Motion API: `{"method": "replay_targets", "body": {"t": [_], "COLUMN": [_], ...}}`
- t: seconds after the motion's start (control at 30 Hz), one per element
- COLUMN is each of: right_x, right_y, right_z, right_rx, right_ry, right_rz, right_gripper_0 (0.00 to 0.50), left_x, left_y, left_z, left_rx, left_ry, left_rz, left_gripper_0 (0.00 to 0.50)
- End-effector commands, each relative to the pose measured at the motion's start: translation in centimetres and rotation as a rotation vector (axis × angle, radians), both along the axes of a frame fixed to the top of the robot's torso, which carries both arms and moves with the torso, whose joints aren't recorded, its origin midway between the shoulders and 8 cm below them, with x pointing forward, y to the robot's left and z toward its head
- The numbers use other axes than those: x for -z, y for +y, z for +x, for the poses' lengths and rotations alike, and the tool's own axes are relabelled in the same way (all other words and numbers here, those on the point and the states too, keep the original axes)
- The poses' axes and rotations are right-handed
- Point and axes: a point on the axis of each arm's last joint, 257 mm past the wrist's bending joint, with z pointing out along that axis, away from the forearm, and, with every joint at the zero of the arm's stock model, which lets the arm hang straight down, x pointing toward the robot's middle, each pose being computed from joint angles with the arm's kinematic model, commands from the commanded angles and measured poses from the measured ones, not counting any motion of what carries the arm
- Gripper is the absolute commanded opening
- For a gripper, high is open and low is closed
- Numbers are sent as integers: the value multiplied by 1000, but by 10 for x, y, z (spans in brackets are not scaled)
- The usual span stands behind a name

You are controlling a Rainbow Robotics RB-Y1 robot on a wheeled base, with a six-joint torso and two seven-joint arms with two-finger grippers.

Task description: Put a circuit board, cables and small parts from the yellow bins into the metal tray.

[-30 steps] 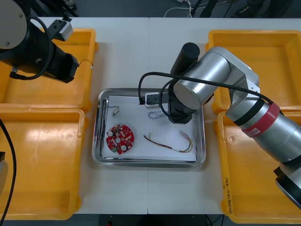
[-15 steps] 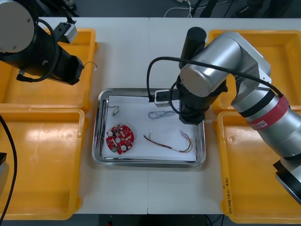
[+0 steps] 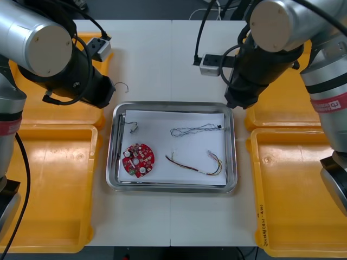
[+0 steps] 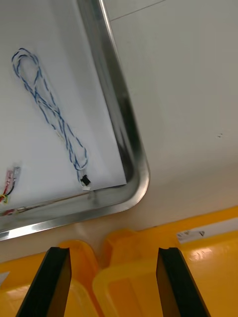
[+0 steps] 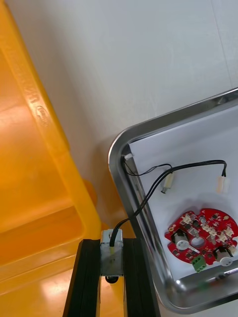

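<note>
The left gripper [image 5: 111,243], clamped on a small metal part [image 5: 112,258] over the bin [image 5: 29,163] edge beside the tray [image 5: 148,130] corner, should clear the rim and lower onto a bare patch away from the board [image 5: 201,237] before opening, while the right gripper [image 4: 113,257] hangs by the far-right corner, jaws apart.

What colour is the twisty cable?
The cable is blue and white, clearest in the right wrist view.

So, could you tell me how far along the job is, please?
Done: the circuit board, blue and white cable, red and yellow cable and a black cable lie in the metal tray. In hand: the left gripper is shut on a small metal part beside the tray. The right gripper is open, empty. Left: placing that part.
</note>
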Motion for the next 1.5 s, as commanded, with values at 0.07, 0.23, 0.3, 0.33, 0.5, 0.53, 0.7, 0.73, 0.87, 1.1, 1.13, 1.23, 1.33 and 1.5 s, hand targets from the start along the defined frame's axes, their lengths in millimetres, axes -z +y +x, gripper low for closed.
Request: {"method": "replay_targets", "body": {"t": [0.07,0.23,0.3,0.33,0.5,0.53,0.7,0.73,0.87,1.1,1.13,1.23,1.33,1.5], "right_x": [-68,-86,-91,-94,-96,-97,-100,-100,-99,-84,-82,-75,-70,-54], "right_y": [-45,-81,-97,-104,-132,-136,-169,-172,-196,-223,-226,-234,-239,-239], "right_z": [20,24,25,25,22,22,15,14,2,-15,-17,-22,-28,-41], "right_rx": [101,171,209,226,300,312,441,456,571,766,797,869,928,1013], "right_ry": [-125,-152,-161,-164,-163,-165,-155,-149,-120,-56,-49,-32,-26,-10], "right_rz": [44,42,45,49,79,81,137,147,212,321,339,380,408,426], "right_gripper_0": [500,500,500,500,500,500,500,500,500,500,500,500,500,500], "left_x": [15,26,32,34,46,48,68,70,85,103,106,113,117,126], "left_y": [-31,-46,-54,-59,-74,-76,-81,-81,-82,-87,-88,-92,-91,-93], "left_z": [-14,-15,-15,-15,-13,-12,-1,1,11,18,19,20,21,19], "left_rx": [-127,-146,-152,-156,-163,-160,-173,-175,-187,-188,-187,-182,-184,-184], "left_ry": [30,26,22,21,17,13,5,2,-6,-5,-4,-5,-1,-1], "left_rz": [-77,-77,-77,-82,-101,-98,-88,-86,-78,-83,-85,-88,-85,-99], "left_gripper_0": [1,0,1,0,0,0,1,1,0,1,0,0,0,3]}}
